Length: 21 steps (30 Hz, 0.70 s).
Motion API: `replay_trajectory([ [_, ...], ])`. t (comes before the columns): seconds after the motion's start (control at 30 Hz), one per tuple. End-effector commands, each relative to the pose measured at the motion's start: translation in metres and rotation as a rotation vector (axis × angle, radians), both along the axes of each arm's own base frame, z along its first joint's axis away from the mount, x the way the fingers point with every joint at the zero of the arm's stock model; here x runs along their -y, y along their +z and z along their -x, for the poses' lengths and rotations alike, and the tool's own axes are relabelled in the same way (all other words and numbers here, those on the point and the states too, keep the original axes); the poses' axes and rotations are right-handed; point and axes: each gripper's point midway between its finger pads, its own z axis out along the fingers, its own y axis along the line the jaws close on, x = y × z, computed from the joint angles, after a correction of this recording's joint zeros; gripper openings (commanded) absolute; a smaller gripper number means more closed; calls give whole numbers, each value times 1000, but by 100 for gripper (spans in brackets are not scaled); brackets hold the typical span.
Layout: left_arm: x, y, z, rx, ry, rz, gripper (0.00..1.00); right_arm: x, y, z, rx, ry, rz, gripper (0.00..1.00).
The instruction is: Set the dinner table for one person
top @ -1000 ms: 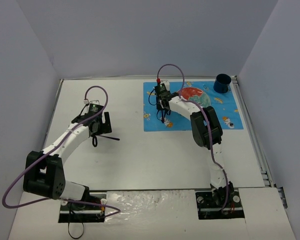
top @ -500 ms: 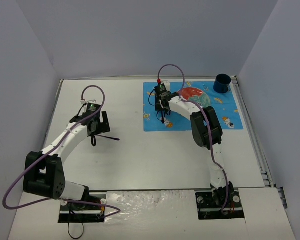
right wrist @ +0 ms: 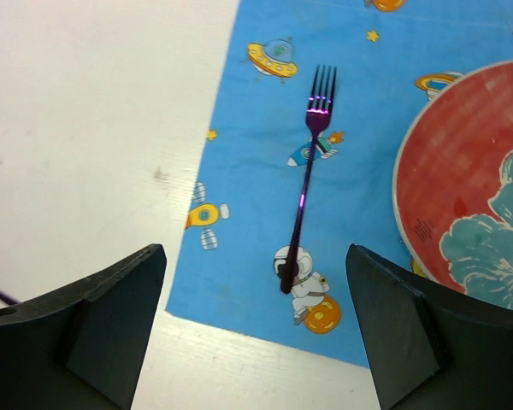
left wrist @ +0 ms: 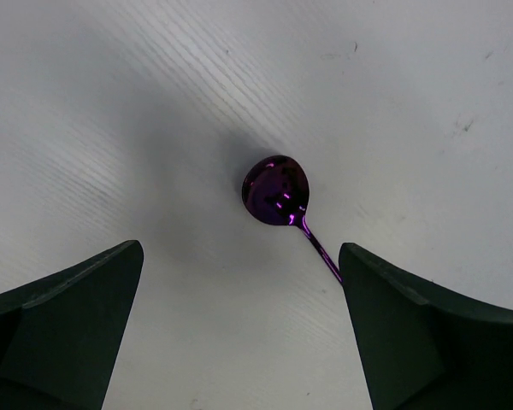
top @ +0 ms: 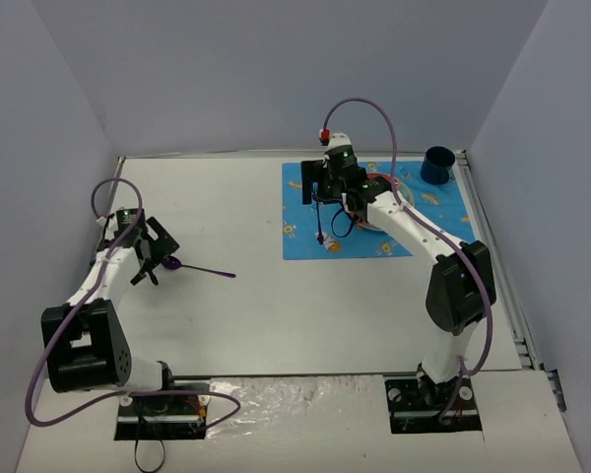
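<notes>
the left jaws stand wide apart, empty, over a purple spoon (left wrist: 276, 190) lying on the white surface (top: 276, 296) that spreads under both arms. the right jaws gape too, holding nothing, above a purple fork (right wrist: 308, 188) on the blue mat (right wrist: 256, 137), just beside the red plate (right wrist: 462, 171).

Tabletop: large flat white rectangular tabletop (top: 266, 305), matt; close up shows fine parallel grain lines and a few small dark scuffs.
Mat: bright-blue rectangular cartoon-print mat (top: 443, 235), cloth-like, matt, no shine.
Fork: thin purple metal fork (right wrist: 303, 201), on mat. Polished, glossy, bright glints at neck.
Spoon: purple metal spoon (left wrist: 276, 190), well left of mat. Mirror-glossy bowl w/ small highlights.
Plate: round red-and-teal plate (right wrist: 466, 171), on mat. Smooth, low sheen; material can't tell.
Cup: dark-blue round cup (top: 436, 164), mat's far right corner. Smooth, slight sheen.
Fingers: left gripper (left wrist: 239, 256) fingers (left wrist: 64, 329) and right gripper (right wrist: 256, 256) fingers (right wrist: 85, 333), dark, matt, plastic-looking.
</notes>
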Motion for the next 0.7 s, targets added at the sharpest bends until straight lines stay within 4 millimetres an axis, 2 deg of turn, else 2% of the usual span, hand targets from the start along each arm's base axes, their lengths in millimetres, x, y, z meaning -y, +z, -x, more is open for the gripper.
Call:
replay_trajectory([
  [0.0, -10, 11, -39, 154, 43, 73, 92, -23, 16, 28, 37, 155, -80, 83],
  [0.17, -9, 6, -55, 182, 0, 86, 79, -29, 8, 50, 28, 217, -72, 83],
  [0.27, -6, 5, -57, 202, -22, 98, 72, -28, 3, 60, 13, 237, -77, 83],
  [0.33, -5, 2, -56, 212, -32, 104, 67, -27, -3, 67, -1, 248, -76, 83],
  [0.37, -5, 1, -55, 209, -34, 104, 64, -30, 3, 64, 25, 250, -89, 83],
  [0.67, -14, -25, -34, 128, -11, 80, 53, -32, 6, 73, 40, 285, -102, 83],
])
